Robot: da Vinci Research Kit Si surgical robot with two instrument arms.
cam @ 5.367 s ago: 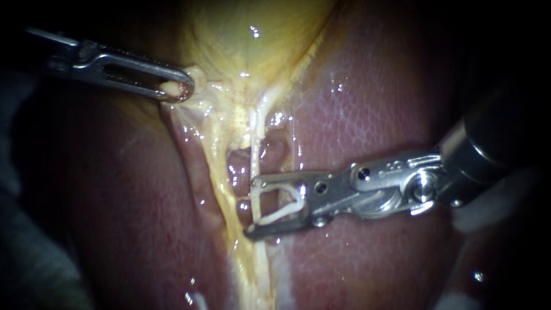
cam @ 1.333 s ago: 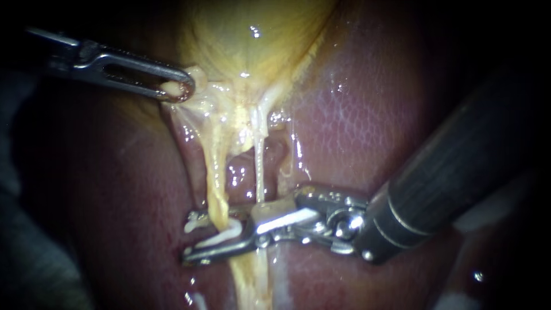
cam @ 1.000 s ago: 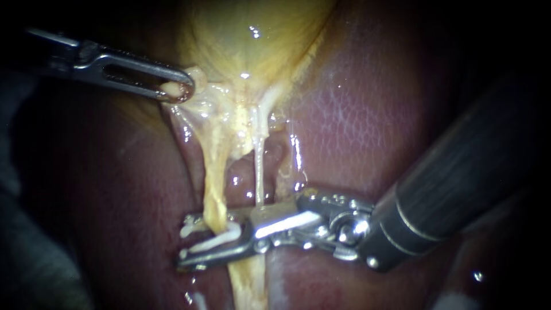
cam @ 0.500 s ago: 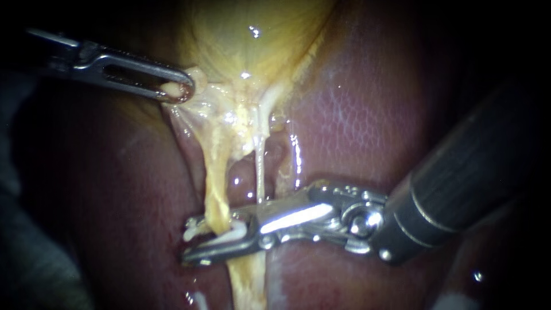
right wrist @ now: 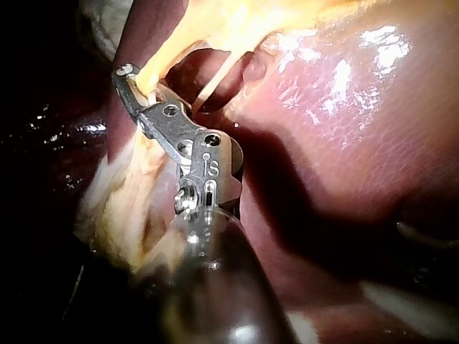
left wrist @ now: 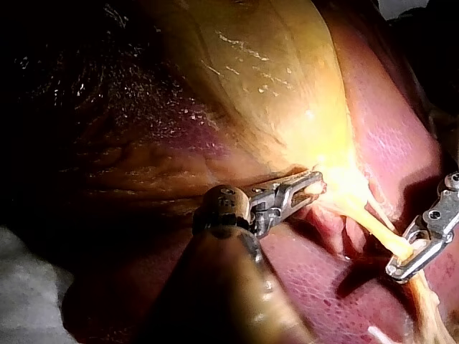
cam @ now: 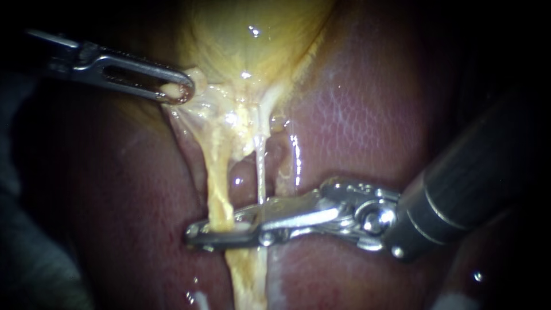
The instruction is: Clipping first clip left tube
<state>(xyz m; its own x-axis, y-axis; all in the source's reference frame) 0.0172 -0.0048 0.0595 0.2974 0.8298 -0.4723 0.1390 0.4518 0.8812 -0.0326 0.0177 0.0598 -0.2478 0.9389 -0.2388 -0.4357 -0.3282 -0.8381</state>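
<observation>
right tool's [cam: 221, 231] jaws pressed together on the left tube [cam: 217, 183], clip [cam: 238, 227] squeezed round it; only release seems left. left tool [cam: 178, 90] pinches gallbladder [cam: 252, 46] above that tube.

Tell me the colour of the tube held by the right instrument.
Pale yellow. The left tube shows best in the endoscope view, clamped by the right instrument.

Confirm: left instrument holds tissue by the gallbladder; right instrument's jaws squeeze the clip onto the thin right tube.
Wrong tube: the endoscope view shows the right instrument squeezing the clip onto the thick left tube, not the thin tube. The left instrument does hold tissue by the gallbladder.
</observation>
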